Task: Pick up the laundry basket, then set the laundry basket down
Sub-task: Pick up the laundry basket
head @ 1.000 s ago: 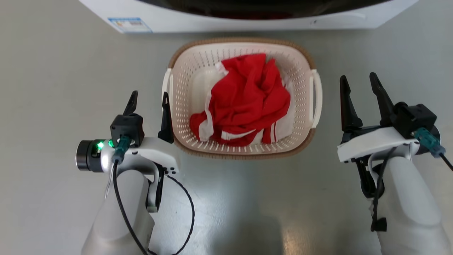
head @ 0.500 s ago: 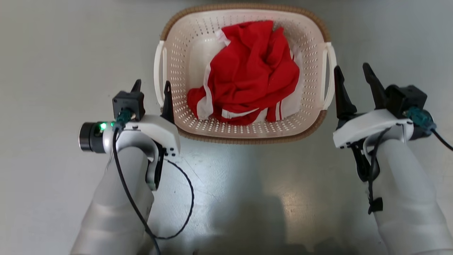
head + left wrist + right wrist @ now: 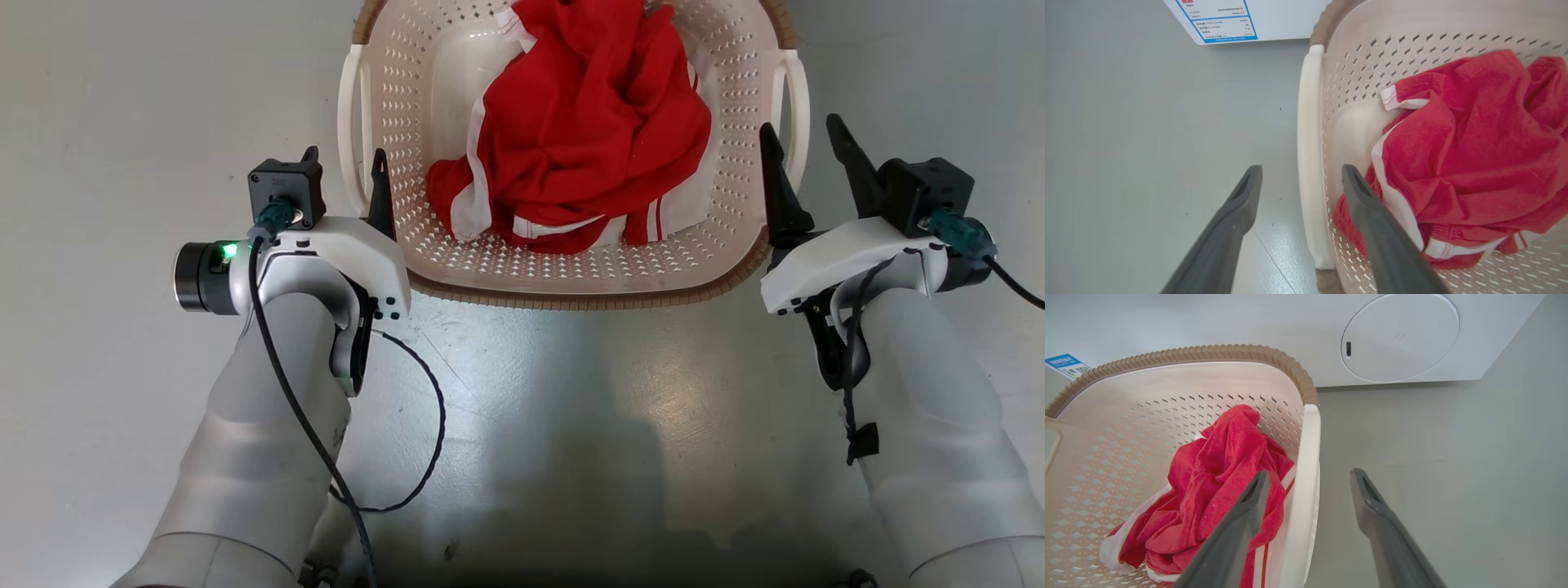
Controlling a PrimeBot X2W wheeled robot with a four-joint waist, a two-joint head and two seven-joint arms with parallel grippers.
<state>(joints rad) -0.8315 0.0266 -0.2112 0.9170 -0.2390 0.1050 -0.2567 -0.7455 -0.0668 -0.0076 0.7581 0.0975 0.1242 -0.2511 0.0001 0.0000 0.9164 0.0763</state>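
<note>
Head view showed the small cream-white perforated plastic laundry basket (image 3: 571, 261), rounded-rectangular with a brown woven-look rim (image 3: 571, 298), standing on the glossy grey floor (image 3: 571, 425) directly ahead of the robot. Its far end was cut off by the top edge. A crumpled red garment with white stripes (image 3: 588, 139) lay inside it. The left gripper (image 3: 344, 155) stood at the basket's left side with its two long dark fingers spread wide. The right gripper (image 3: 800, 124) stood at the right side, spread just as wide. Neither had hold of anything.

In the left wrist view the basket's white left handle (image 3: 1310, 163) ran up between the left gripper's fingers. The outer finger (image 3: 1237, 212) was over bare floor, and the inner finger (image 3: 1372, 212) reached over the basket's interior in front of the red cloth. A clear gap showed between the handle and the outer finger; whether the inner finger touched the handle could not be told.

In the right wrist view the white right handle (image 3: 1306, 477) likewise lay between that gripper's fingers. One finger (image 3: 1241, 522) was over the garment inside and the other (image 3: 1380, 522) over the floor outside, with open space between it and the handle. Beyond the basket stood a white appliance (image 3: 1400, 335) with a round panel on its front and a blue-bordered label (image 3: 1220, 20) at its corner.
</note>
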